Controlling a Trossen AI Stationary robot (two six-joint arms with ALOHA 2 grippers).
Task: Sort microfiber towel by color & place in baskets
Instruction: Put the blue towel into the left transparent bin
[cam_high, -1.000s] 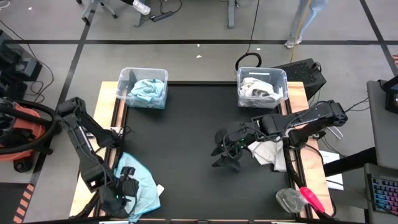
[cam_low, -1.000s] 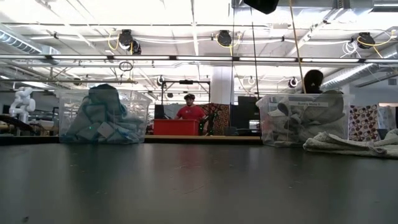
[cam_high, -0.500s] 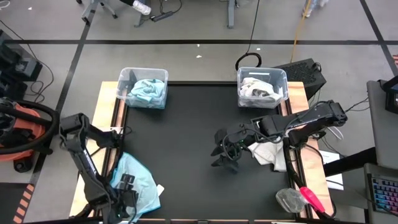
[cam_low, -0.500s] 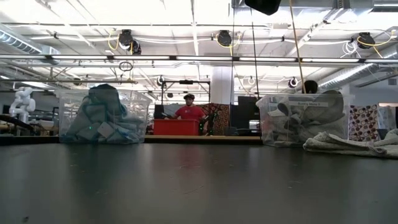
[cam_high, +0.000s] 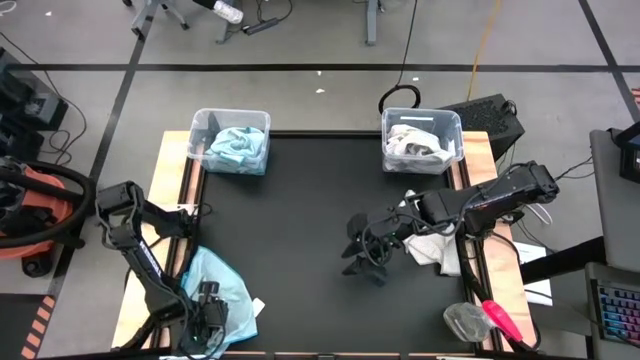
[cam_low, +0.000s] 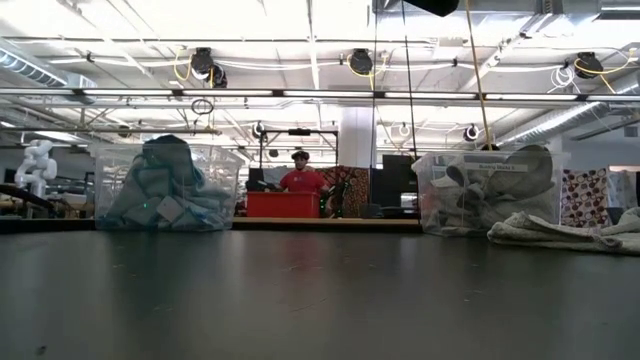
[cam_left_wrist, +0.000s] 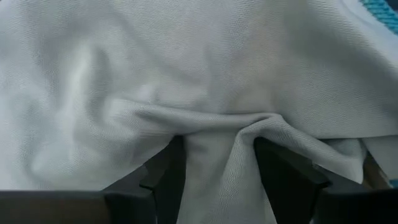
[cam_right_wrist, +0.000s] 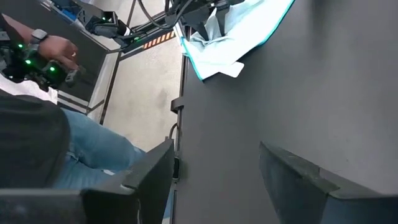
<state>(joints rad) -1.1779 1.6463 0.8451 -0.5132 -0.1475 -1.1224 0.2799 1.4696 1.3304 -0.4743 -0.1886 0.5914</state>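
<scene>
Overhead looks straight down; low camera looks level across the table (cam_low: 320, 300); both show the baskets (cam_high: 231, 140).

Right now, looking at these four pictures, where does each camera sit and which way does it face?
High view: above, facing straight down on the black table, both dark arms, two clear plastic baskets.
Low view: at tabletop height, looking level across to both baskets; a bit of the right arm visible at the top edge.
Left wrist view: on the left arm, left gripper closing on a fold of the pale blue microfiber towel.
Right wrist view: on the right arm, right gripper open over bare table.
Shared: the right wrist view and the high view both show that towel.
</scene>
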